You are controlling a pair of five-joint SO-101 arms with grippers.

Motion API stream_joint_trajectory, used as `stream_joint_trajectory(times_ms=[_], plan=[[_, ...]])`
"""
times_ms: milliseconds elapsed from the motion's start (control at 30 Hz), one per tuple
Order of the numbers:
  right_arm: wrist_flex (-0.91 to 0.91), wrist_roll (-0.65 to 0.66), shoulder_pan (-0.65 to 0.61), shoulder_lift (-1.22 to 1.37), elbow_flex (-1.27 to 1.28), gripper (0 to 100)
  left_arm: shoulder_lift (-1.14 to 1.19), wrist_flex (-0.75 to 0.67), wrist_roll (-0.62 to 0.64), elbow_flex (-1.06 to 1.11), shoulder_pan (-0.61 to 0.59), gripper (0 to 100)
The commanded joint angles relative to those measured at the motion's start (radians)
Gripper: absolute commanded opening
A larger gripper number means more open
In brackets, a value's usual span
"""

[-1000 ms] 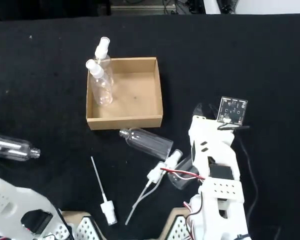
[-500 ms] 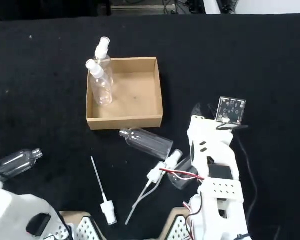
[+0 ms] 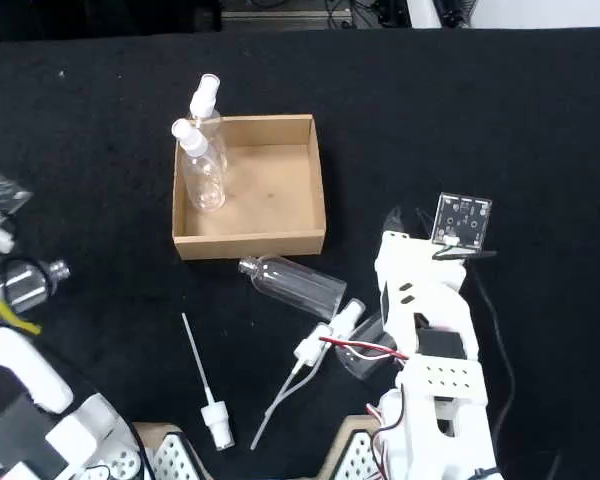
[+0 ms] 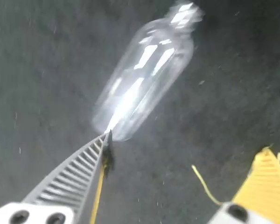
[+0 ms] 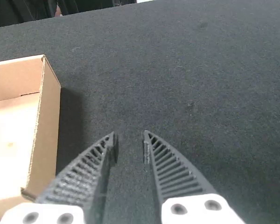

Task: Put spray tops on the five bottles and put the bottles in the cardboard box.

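Two clear bottles with white spray tops stand in the cardboard box's far left corner. An uncapped bottle lies in front of the box. Another bottle lies partly under the right arm, with a spray top beside it. A loose spray top with a long tube lies near the front. At the left edge lies an uncapped bottle. My left gripper is open over its left end, the black fingertip at the bottle's base. My right gripper hangs narrowly open over bare cloth, right of the box.
Black cloth covers the whole table. The right arm's white body runs from the front edge toward the box's right front corner. The left arm fills the front left corner. Free cloth lies right of and behind the box.
The left arm has swung up along the left edge. The uncapped bottle there has turned and shifted slightly. The right arm has hardly moved.
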Motion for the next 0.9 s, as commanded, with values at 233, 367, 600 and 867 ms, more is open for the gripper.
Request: stream_joint_trajectory(times_ms=[233, 367, 600, 867], plan=[[-0.025, 0.009, -0.017, -0.030, -0.015, 6.7, 0.094, -0.229, -0.006, -0.007, 0.117, 43], [-0.025, 0.009, -0.018, -0.030, -0.015, 6.7, 0.176, -0.273, -0.008, -0.007, 0.119, 43], [-0.025, 0.009, -0.018, -0.030, -0.015, 6.7, 0.285, -0.281, -0.057, -0.007, 0.117, 43], [-0.023, 0.009, -0.020, -0.030, -0.015, 6.7, 0.358, -0.281, -0.078, -0.021, 0.114, 42]])
